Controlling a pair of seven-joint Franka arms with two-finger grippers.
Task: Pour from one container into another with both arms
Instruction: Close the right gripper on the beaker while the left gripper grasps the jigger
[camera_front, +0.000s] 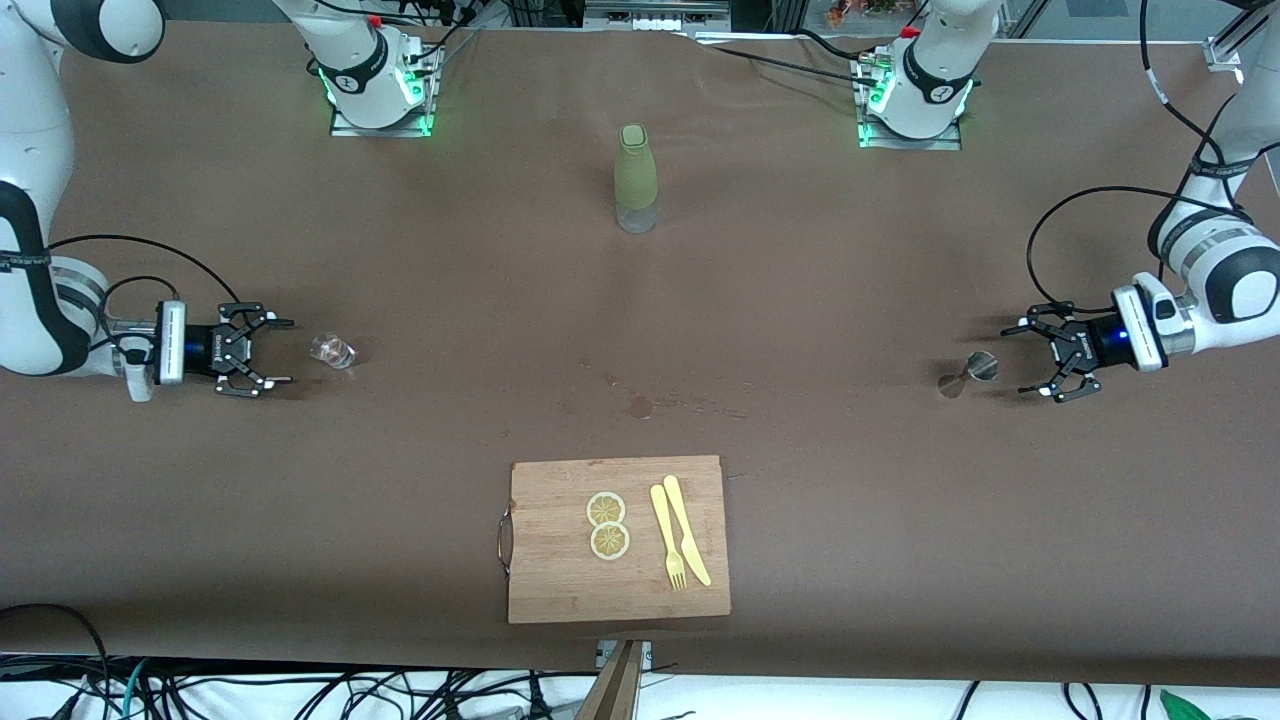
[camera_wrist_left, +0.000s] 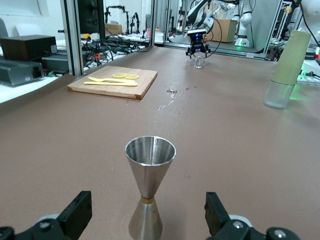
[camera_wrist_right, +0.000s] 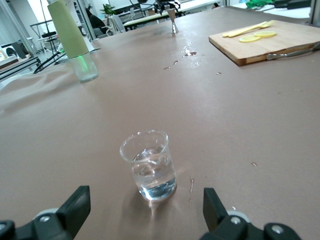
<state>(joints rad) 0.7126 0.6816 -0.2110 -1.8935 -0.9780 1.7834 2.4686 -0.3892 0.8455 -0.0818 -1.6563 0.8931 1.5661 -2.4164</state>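
A small clear glass (camera_front: 333, 351) (camera_wrist_right: 149, 166) with a little water stands upright at the right arm's end of the table. My right gripper (camera_front: 268, 352) (camera_wrist_right: 145, 212) is open and level with it, a short gap away, fingers apart on either side of its line. A steel hourglass-shaped jigger (camera_front: 968, 374) (camera_wrist_left: 148, 186) stands upright at the left arm's end. My left gripper (camera_front: 1040, 358) (camera_wrist_left: 148, 217) is open a short gap away from it, with the jigger just beyond the fingertips and untouched.
A tall bottle (camera_front: 636, 178) with a pale green sleeve stands mid-table near the arm bases. A wooden cutting board (camera_front: 560, 580) with two lemon slices (camera_front: 607, 525), a yellow fork and a knife (camera_front: 680, 530) lies near the front camera. Small wet spots (camera_front: 640, 405) mark the cloth.
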